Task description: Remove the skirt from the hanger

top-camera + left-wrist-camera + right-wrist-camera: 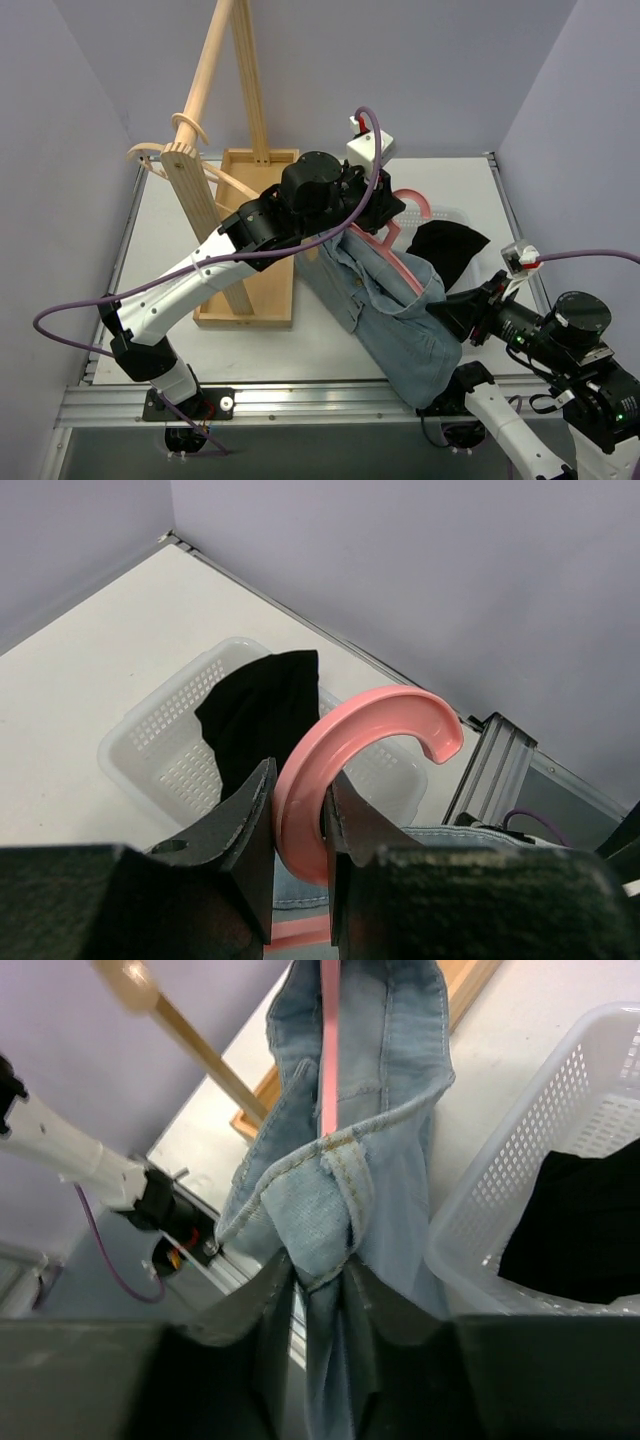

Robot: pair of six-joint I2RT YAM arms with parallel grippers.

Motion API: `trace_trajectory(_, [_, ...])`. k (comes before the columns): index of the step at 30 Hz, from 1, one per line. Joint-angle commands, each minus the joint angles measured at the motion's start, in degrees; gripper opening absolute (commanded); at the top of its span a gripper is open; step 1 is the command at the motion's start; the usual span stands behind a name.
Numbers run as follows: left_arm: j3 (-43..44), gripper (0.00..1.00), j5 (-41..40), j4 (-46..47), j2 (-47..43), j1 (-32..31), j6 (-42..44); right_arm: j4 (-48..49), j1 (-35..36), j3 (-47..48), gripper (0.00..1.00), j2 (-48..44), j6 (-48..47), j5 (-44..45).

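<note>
The left tool (300, 815) clamps the hanger (385, 712); the right tool (318, 1282) pinches the skirt (350, 1080). A basket (505, 1185) with a black cloth (590, 1230) stands beside them, and a rack (200, 195) at the left.

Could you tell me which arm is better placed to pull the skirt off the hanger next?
Right: the right gripper pinches the skirt at its waistband, while the left gripper clamps the hanger by its pink hook.
</note>
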Motion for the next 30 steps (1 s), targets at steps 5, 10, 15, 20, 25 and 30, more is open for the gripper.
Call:
trace_trajectory(5, [-0.18,0.02,0.18,6.58,-3.20,-0.31,-0.13,9.06,-0.38,-0.95,0.00,-0.95,2.91,6.90])
trace_trajectory(10, [-2.37,0.02,-3.85,9.22,-4.78,-0.31,0.39,4.69,-0.47,-0.95,0.00,-3.85,3.80,9.81])
trace_trajectory(15, [-2.90,0.02,-10.36,13.44,-5.93,-0.14,2.32,-3.30,-0.47,0.10,0.00,-9.48,4.94,12.88])
trace_trajectory(20, [-2.02,0.02,-10.19,13.44,-6.89,-0.05,2.94,-12.45,-0.29,4.93,0.00,-12.91,6.17,18.42])
trace_trajectory(25, [-3.34,0.02,-8.17,13.79,-9.09,-0.05,2.07,-21.43,-0.29,9.24,0.00,-14.93,8.27,25.01])
trace_trajectory(30, [-6.42,0.02,-10.80,15.20,-12.87,0.04,3.46,-21.61,1.46,10.30,0.00,-17.92,13.90,25.01])
